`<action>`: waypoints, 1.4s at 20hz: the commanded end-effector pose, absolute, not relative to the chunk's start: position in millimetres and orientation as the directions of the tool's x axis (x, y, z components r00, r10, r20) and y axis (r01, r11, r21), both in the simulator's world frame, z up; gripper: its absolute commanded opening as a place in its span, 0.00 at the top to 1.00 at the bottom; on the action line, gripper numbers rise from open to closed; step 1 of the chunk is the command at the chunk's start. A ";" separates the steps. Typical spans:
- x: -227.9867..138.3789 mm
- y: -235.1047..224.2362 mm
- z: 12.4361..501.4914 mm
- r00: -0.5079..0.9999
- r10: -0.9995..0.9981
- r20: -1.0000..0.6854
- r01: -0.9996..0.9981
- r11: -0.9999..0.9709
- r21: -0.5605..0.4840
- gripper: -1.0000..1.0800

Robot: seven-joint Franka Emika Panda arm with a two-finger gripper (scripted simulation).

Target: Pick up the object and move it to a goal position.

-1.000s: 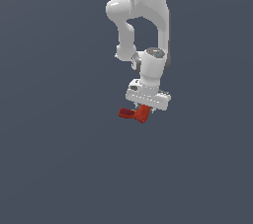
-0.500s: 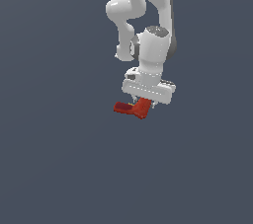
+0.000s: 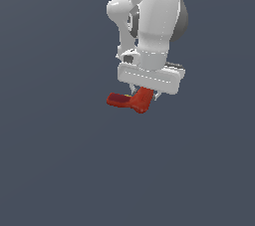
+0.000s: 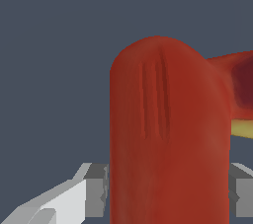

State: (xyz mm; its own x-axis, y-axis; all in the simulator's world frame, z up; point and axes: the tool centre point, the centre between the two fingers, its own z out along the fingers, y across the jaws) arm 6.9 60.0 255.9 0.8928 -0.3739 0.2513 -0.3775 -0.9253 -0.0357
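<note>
The object (image 3: pixel 133 100) is a small glossy red L-shaped piece. In the exterior view it hangs just below my white gripper (image 3: pixel 144 92), its thicker rounded end held between the fingers and its darker narrow arm pointing to the exterior view's left. In the wrist view the object (image 4: pixel 168 134) fills the picture between the two fingers (image 4: pixel 94 191), which press on its sides. The gripper is shut on it and holds it in the air above the flat grey surface (image 3: pixel 60 170).
The white arm (image 3: pixel 154 21) rises above the gripper at the top of the exterior view. Plain dark grey surface lies all around, with no other objects in view.
The arm with the red object in its grip has come nearer to the exterior camera and looks larger. The object has stayed held in the same way.
</note>
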 end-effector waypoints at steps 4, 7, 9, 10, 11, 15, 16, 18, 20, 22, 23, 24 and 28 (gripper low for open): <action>25.3 52.4 312.9 0.892 -0.373 0.255 -0.377 -0.926 -0.038 1.00; 34.9 49.0 341.2 0.892 -0.372 0.255 -0.375 -0.926 -0.038 1.00; 41.0 46.9 358.4 0.893 -0.372 0.255 -0.375 -0.926 -0.038 1.00; 43.9 46.1 366.6 0.893 -0.371 0.255 -0.374 -0.927 -0.039 1.00; 46.7 45.3 374.5 0.893 -0.371 0.255 -0.373 -0.927 -0.039 1.00; 57.3 42.0 403.0 0.894 -0.369 0.255 -0.372 -0.927 -0.039 1.00; 59.7 41.2 408.9 0.894 -0.369 0.255 -0.372 -0.927 -0.039 1.00; 63.8 40.1 419.4 0.894 -0.369 0.255 -0.372 -0.928 -0.039 1.00; 67.3 38.9 428.2 0.894 -0.369 0.255 -0.372 -0.928 -0.039 1.00; 70.3 38.3 435.5 0.894 -0.368 0.255 -0.371 -0.928 -0.039 1.00; 71.6 37.9 438.6 0.894 -0.368 0.255 -0.371 -0.928 -0.039 1.00; 72.8 37.5 441.3 0.894 -0.368 0.255 -0.371 -0.928 -0.039 1.00; 76.3 36.6 449.1 0.894 -0.368 0.255 -0.371 -0.928 -0.039 1.00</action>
